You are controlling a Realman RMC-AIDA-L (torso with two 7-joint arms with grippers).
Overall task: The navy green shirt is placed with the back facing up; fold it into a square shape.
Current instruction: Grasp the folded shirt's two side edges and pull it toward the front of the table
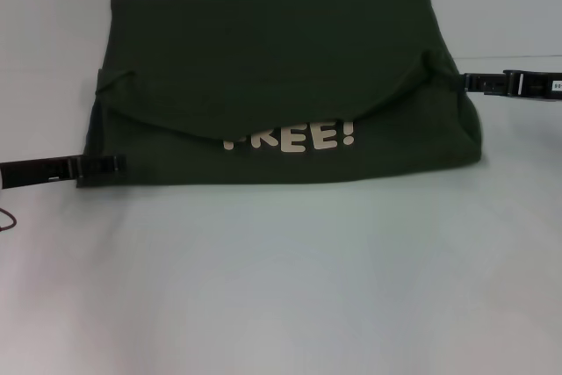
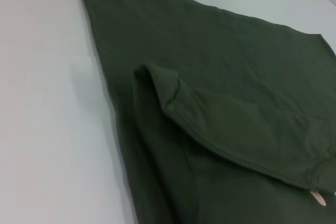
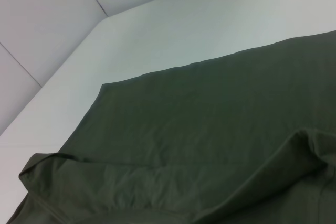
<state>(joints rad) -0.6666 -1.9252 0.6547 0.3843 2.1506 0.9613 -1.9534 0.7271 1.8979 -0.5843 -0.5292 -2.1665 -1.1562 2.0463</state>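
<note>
Shirt laid on table, folded over, "FREE!" lettering half covered by flap. Left gripper at near left corner, right gripper at right edge; finger state can't be told.

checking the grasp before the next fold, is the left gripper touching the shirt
Touching. In the head view the left gripper overlaps the near left edge of the navy green shirt, with no table showing between them.

A plain white table carries the partly folded navy green shirt, lying flat on it.
</note>
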